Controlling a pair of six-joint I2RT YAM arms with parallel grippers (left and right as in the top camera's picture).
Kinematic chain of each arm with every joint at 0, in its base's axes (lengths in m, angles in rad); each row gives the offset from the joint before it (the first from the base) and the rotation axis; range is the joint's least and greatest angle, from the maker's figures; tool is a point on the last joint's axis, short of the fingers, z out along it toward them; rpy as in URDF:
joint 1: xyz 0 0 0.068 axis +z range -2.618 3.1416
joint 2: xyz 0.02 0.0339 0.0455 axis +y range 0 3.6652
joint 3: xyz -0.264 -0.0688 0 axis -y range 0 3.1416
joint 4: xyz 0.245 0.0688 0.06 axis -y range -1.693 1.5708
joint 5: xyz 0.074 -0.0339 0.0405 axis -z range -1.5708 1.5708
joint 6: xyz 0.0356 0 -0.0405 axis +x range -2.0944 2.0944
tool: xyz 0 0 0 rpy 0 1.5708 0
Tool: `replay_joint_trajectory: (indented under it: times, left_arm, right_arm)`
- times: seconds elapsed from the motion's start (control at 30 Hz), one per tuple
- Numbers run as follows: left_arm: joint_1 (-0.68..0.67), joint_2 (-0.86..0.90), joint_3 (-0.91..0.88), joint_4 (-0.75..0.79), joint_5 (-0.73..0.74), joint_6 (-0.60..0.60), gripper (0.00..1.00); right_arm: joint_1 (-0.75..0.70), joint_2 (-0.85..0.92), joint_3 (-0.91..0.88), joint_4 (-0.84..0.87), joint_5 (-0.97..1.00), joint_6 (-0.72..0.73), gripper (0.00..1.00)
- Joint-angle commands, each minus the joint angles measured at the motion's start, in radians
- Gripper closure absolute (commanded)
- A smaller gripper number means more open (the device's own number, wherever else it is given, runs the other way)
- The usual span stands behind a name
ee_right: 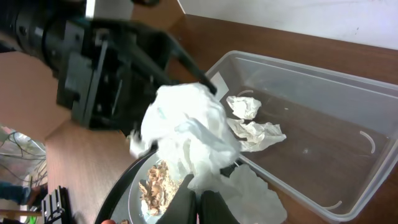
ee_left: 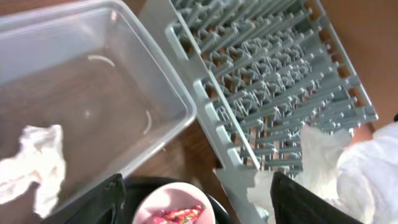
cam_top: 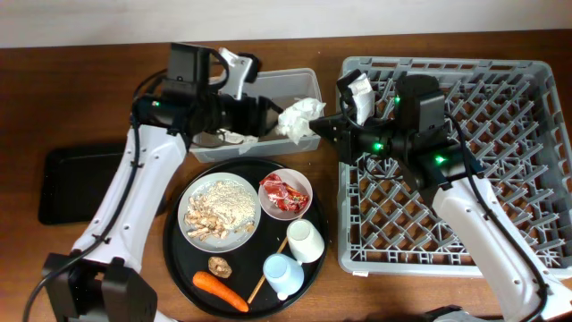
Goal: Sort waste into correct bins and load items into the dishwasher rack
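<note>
A crumpled white tissue [ee_right: 186, 124] is pinched in the closed right hand [ee_right: 199, 202] over the end rim of the clear plastic rectangular tub [ee_right: 311, 68], whose interior lies just beyond. The left hand [ee_left: 202, 202] is spread open nearby.

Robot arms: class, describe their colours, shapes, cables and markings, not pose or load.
Both the left arm and right arm have white tubular links joined by boxy black housings. Black cables loop beside the left arm; green lights glow on the right arm's housings. The left gripper's fingers are black.
</note>
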Motion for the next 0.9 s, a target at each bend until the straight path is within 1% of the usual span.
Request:
replay_joint_trajectory:
  times: [0.0,0.03,0.07,0.17,0.2,0.23,0.27,0.3,0.33,0.4,0.43,0.5,0.63,0.67,0.73,0.8,0.87]
  left_arm:
    - [-0.021,-0.023,0.017,-0.043,-0.014,0.016,0.26]
    - [-0.021,-0.023,0.017,-0.061,-0.014,0.016,0.26]
    - [-0.021,-0.023,0.017,-0.096,-0.014,0.016,0.26]
    - [-0.021,-0.023,0.017,-0.210,-0.014,0.017,0.25]
    - [-0.022,-0.023,0.017,-0.222,0.008,0.017,0.21]
    - [-0.030,-0.023,0.017,-0.220,0.069,0.024,0.17]
    - [-0.039,-0.023,0.017,-0.219,0.097,0.058,0.13]
    - [-0.053,-0.023,0.017,-0.219,0.098,0.091,0.07]
    - [-0.064,-0.023,0.017,-0.217,0.097,0.116,0.06]
    - [-0.083,-0.023,0.017,-0.216,0.079,0.142,0.07]
    - [-0.089,-0.023,0.017,-0.214,0.052,0.150,0.11]
    - [-0.091,-0.023,0.017,-0.195,0.023,0.150,0.27]
    - [-0.098,-0.023,0.017,-0.186,0.023,0.150,0.50]
    - [-0.098,-0.023,0.017,-0.179,0.024,0.149,0.70]
    - [-0.099,-0.023,0.017,-0.180,0.032,0.149,0.79]
    - [-0.100,-0.023,0.017,-0.179,0.039,0.149,0.91]
    - [-0.100,-0.023,0.017,-0.177,0.039,0.149,0.93]
  right_arm:
    - [0.004,-0.023,0.011,-0.053,0.146,0.005,0.96]
    - [0.004,-0.023,0.011,-0.095,0.260,0.008,0.96]
    - [0.004,-0.020,0.011,-0.124,0.325,0.008,0.96]
    - [0.004,-0.020,0.011,-0.156,0.427,0.027,0.96]
    - [0.005,-0.020,0.011,-0.156,0.412,0.027,0.96]
    - [0.005,-0.020,0.011,-0.156,0.362,0.027,0.96]
    - [0.005,-0.020,0.011,-0.156,0.320,0.027,0.96]
    - [0.005,-0.020,0.011,-0.156,0.241,0.026,0.96]
    - [0.005,-0.020,0.011,-0.156,0.175,0.026,0.96]
    - [0.005,-0.020,0.011,-0.155,0.055,0.026,0.96]
    - [0.005,-0.020,0.011,-0.156,0.001,0.026,0.96]
    - [0.005,-0.020,0.011,-0.156,-0.096,0.027,0.96]
    - [0.005,-0.020,0.011,-0.172,-0.112,0.027,0.96]
    - [0.005,-0.020,0.011,-0.195,-0.108,0.026,0.96]
    - [0.005,-0.020,0.011,-0.198,-0.108,0.026,0.96]
    - [0.005,-0.020,0.011,-0.198,-0.108,0.026,0.96]
    - [0.005,-0.020,0.011,-0.199,-0.108,0.027,0.96]
